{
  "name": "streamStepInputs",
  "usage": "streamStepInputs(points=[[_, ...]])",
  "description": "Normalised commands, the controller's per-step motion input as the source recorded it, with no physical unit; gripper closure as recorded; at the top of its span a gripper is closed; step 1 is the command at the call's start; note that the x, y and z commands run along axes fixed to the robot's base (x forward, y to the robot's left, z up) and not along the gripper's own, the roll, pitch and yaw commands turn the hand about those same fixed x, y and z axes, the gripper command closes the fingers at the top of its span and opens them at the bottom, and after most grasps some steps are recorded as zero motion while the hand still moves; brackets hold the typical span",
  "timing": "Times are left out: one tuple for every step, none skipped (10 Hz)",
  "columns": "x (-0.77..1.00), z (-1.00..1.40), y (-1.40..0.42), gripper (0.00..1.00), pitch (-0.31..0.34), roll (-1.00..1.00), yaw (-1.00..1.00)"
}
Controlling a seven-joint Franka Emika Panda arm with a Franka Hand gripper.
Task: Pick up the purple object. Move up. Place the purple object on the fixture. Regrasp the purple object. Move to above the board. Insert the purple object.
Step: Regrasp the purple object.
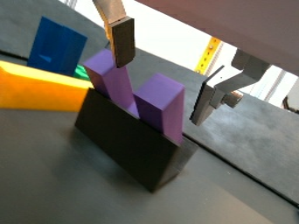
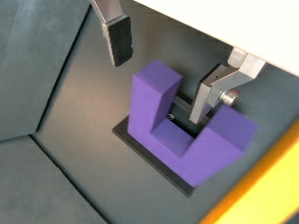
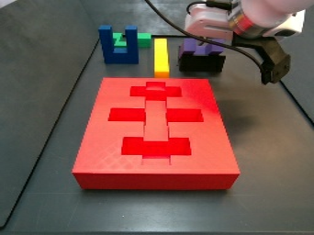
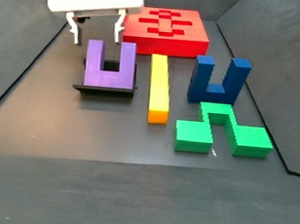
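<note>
Two prongs of the purple block (image 2: 176,122) stand up from the fixture (image 1: 131,145); the pincer (image 2: 170,68) hangs over it, fingers apart, empty; regrasp by lowering squarely, closing across one prong.

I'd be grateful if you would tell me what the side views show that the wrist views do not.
Only the side views show the red board; both also show the green block. Only the wrist views show close up the open gripper with its fingers apart and clear of the purple object. Both show that object on the fixture, and the yellow bar.
</note>
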Motion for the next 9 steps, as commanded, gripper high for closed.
streamStepInputs(points=[[0.28,-0.15,0.22,0.00,-0.260,-0.17,0.08],[0.25,-0.19,0.15,0.00,-0.211,-0.10,0.09],[0.14,-0.21,0.00,0.00,-0.037,0.00,0.03],[0.04,-0.27,0.00,0.00,0.000,0.14,0.01],[0.00,-0.27,0.00,0.00,0.020,0.23,0.03],[0.00,-0.23,0.00,0.00,0.043,0.25,0.04],[0.00,-0.17,0.00,0.00,0.051,0.19,0.03],[0.00,0.00,0.00,0.00,0.063,0.08,0.03],[0.00,0.00,0.00,0.00,0.000,0.03,0.00]])
